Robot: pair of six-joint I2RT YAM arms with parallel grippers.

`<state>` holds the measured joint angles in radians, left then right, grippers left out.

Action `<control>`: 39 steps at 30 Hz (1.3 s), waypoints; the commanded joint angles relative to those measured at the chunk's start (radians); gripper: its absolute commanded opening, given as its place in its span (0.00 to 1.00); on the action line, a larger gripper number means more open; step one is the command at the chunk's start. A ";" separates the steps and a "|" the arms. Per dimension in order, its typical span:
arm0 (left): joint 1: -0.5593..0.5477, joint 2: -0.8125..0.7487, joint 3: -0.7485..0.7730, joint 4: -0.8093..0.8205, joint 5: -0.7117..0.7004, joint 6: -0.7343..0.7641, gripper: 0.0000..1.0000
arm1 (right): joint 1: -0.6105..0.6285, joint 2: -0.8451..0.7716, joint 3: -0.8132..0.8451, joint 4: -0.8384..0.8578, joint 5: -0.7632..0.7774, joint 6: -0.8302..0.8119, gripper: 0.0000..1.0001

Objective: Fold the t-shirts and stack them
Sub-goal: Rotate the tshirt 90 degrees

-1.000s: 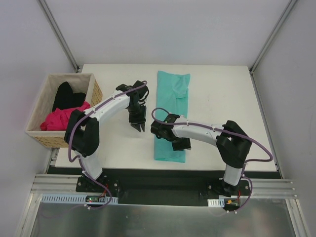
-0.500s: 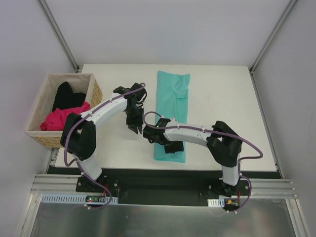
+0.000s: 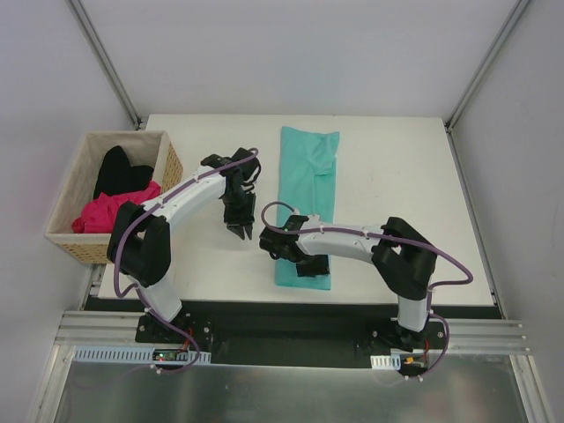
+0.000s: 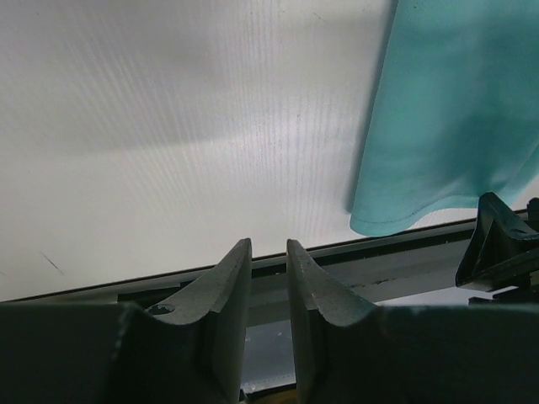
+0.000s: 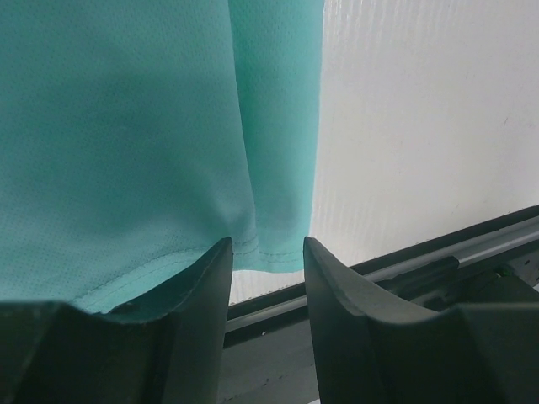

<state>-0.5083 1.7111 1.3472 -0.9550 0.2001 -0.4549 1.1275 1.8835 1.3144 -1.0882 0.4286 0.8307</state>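
- The teal t-shirt lies on the table, stopping just short of its near edge.
- The right claw is spread at its near hem.
- The left claw is slightly spread and empty.

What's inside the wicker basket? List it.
A black t-shirt and a magenta t-shirt lie bunched inside the basket. Anything beneath them is covered.

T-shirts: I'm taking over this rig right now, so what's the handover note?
Left gripper: fingers slightly apart, empty, over bare table left of the teal t-shirt.
Right gripper: fingers open at the teal t-shirt's near hem, not pinching it.
Done: teal t-shirt folded into a long strip on the table.
Left: fold it shorter; the pink t-shirt and black t-shirt lie bunched in the wicker basket; fold and stack them.
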 commanded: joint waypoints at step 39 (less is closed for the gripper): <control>-0.050 0.005 -0.033 0.006 0.091 -0.079 0.23 | 0.003 -0.135 -0.113 0.015 -0.018 0.079 0.43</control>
<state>-0.5446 1.7126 1.2869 -0.9390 0.2680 -0.5179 1.1275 1.8130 1.1515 -1.0119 0.3801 0.8856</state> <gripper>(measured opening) 0.232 0.431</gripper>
